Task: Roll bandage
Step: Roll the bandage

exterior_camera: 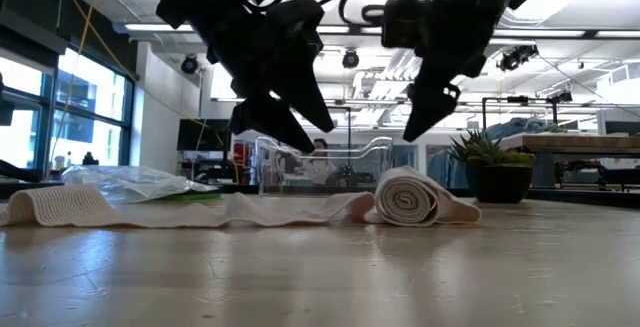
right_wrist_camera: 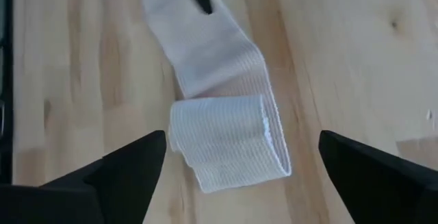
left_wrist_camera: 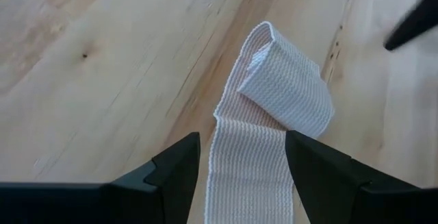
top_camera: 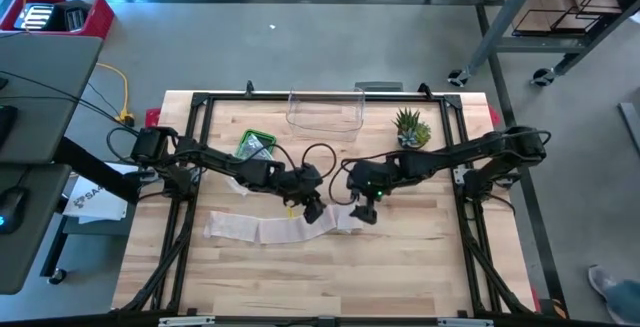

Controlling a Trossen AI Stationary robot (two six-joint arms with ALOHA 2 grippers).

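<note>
A clear bin (top_camera: 325,113), potted plant (top_camera: 411,129) and green packet (top_camera: 256,146) sit along the table's (top_camera: 420,267) far side.

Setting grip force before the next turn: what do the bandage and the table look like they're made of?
Bandage: looks like soft woven or knit fabric, off-white and matte; fine ribbed weave shows, and it folds limply into a loose roll. Possibly elastic, can't confirm.
Table: looks like light wood, butcher-block style; grain lines, knots and joined strips show, with a smooth, low-sheen finish.
</note>
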